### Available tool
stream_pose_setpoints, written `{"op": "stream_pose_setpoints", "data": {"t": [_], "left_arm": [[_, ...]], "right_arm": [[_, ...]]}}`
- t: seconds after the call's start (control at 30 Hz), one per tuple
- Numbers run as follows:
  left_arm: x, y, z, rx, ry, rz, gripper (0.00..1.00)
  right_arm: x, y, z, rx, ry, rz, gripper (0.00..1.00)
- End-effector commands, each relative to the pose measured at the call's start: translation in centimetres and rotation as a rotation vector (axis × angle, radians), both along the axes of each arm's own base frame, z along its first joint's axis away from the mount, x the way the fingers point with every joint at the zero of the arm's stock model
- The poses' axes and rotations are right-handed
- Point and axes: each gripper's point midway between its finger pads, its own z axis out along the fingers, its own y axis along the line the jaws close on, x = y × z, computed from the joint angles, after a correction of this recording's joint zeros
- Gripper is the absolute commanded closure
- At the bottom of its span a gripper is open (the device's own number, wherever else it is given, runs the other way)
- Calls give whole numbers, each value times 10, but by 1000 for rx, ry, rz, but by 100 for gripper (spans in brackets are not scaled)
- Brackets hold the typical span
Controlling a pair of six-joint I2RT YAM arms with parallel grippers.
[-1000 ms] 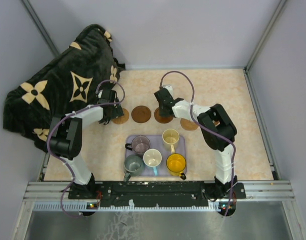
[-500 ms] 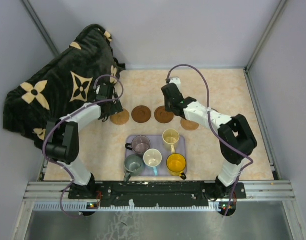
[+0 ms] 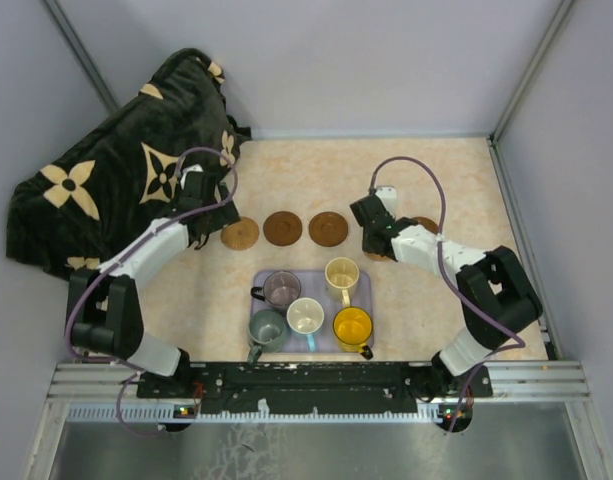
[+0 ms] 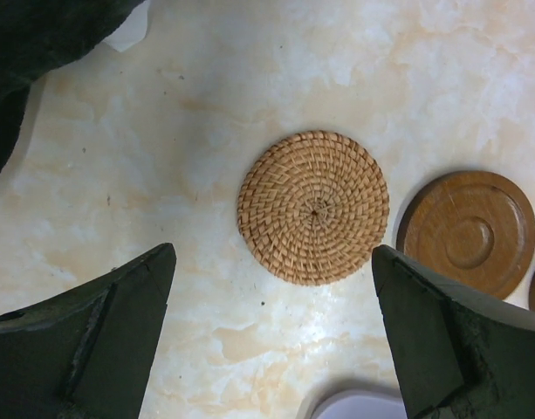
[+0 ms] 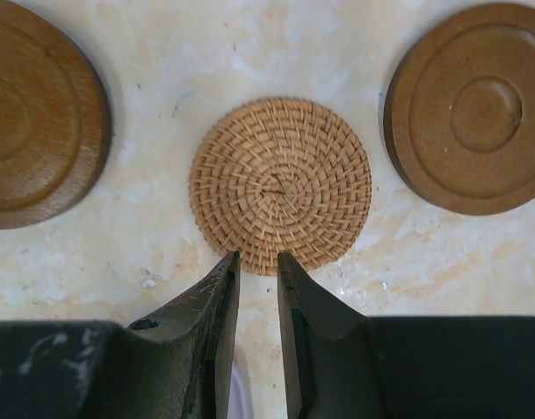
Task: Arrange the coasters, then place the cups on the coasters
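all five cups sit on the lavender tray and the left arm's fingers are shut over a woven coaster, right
Not quite. The left fingers are wide open, not shut: the left wrist view shows them spread apart, with the woven coaster lying untouched on the table between them. The rest holds: all five cups sit on the lavender tray.

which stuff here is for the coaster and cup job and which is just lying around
For the job: coasters, cups.
Just lying about: tray under the cups, blanket.
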Motion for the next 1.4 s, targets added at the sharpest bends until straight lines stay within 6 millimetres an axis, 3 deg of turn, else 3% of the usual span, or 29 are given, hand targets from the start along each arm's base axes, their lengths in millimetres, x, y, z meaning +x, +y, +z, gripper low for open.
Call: {"op": "stream_pose_setpoints", "data": {"t": [0.0, 0.2, 0.57, 0.93, 1.37], "left_arm": [[-15, -5, 20, -27, -57, -41, 0], [-27, -13, 46, -68, -142, -114, 0], [-48, -11, 73, -68, -211, -162, 0], [-46, -12, 69, -74, -199, -158, 0], [-48, -9, 65, -65, -209, -151, 0]], "right_arm": [[-3, -7, 8, 32, -45, -54, 75], [-9, -10, -11, 30, -25, -61, 74], [11, -22, -25, 86, -12, -67, 73], [10, -12, -61, 70, 105, -30, 71], [30, -7, -55, 42, 97, -32, 71]]}}
